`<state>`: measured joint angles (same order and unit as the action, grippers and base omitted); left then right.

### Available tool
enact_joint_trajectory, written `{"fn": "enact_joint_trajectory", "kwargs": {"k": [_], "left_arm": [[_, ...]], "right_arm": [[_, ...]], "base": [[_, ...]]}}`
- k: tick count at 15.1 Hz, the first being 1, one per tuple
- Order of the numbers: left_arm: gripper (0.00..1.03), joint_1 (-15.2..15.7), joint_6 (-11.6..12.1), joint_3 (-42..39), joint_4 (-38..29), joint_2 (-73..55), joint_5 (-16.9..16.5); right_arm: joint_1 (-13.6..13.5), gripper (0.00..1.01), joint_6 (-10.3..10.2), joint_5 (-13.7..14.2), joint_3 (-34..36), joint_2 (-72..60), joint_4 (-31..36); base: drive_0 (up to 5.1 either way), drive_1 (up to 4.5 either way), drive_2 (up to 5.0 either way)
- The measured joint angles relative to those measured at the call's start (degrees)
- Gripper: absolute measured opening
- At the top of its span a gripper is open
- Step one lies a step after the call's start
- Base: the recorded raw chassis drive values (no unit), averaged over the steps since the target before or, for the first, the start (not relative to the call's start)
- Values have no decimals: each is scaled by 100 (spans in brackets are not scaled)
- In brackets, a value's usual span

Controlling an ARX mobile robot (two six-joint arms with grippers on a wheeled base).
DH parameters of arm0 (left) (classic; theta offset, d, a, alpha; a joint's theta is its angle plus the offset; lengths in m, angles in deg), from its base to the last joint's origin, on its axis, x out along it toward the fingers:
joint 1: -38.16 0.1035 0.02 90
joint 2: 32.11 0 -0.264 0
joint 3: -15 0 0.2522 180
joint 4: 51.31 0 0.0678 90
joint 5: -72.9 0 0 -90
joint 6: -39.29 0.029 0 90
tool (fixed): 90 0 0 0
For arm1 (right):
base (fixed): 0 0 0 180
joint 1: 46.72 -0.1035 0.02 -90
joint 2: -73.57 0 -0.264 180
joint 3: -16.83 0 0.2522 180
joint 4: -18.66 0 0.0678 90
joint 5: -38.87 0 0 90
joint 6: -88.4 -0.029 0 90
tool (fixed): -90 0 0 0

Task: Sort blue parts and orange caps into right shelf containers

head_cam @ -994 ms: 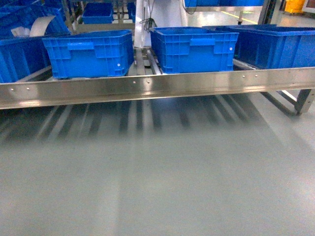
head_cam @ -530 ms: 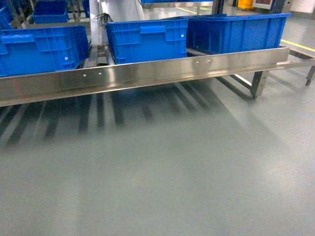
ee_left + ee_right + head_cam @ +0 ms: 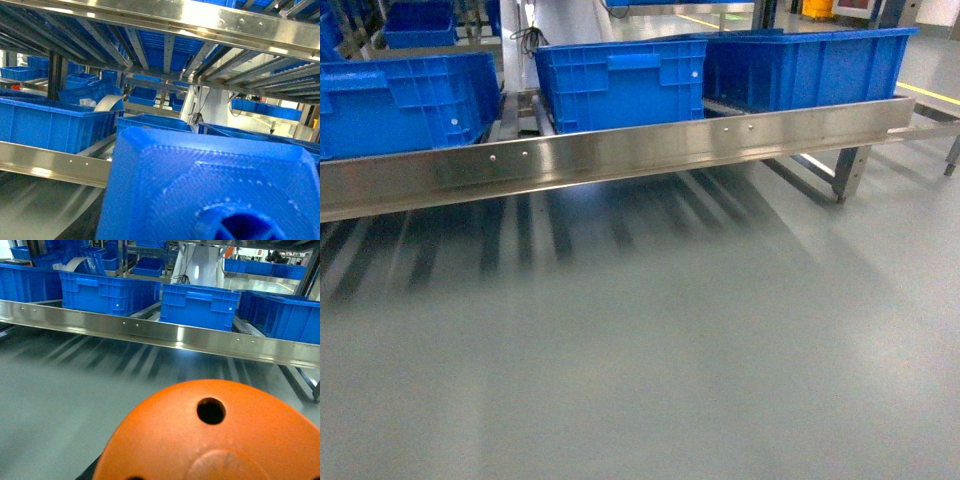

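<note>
Brushed steel runs across the head view as the shelf's point(image 3: 620, 150) flat front rail, sloping up toward the right end, where a leg drops to the grey floor point(image 3: 650, 360). Behind the rail stand the right shelf containers: one blue crate point(image 3: 405, 100) at the left, one point(image 3: 615, 80) in the middle and a larger one point(image 3: 810, 65) at the right end. Neither arm nor gripper shows in this view.

The left wrist view shows what the head view lacks: an upper tier of steel rails and roller tracks point(image 3: 165, 20) overhead, further crates point(image 3: 50, 122) behind the front rail, and, filling the lower right of the frame, a blue part point(image 3: 210, 185) with a textured, dimpled face and a dark round opening at the bottom edge. The left gripper itself is hidden, so whether its jaws are apart or closed on that part I cannot tell.

The right wrist view looks at the same rail point(image 3: 150, 332) and crates point(image 3: 197, 305) from lower down, with a rounded orange cap point(image 3: 210, 440), pierced by a small dark hole, filling the foreground. The right gripper is not visible either; its state cannot be told.
</note>
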<state>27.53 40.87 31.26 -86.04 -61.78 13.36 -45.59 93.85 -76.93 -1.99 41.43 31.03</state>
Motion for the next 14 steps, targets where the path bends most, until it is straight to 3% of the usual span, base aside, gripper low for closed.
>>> {"fn": "enact_joint_trajectory", "kwargs": {"k": [3, 14], "left_arm": [[46, 0, 0, 0, 9, -2, 7], [46, 0, 0, 0, 2, -17, 2]], "right_arm": [[0, 43, 0, -11, -2, -9, 4], [-2, 43, 0, -17, 0, 0, 0]], "base": [[-120, 285, -146], [0, 0, 0]]}}
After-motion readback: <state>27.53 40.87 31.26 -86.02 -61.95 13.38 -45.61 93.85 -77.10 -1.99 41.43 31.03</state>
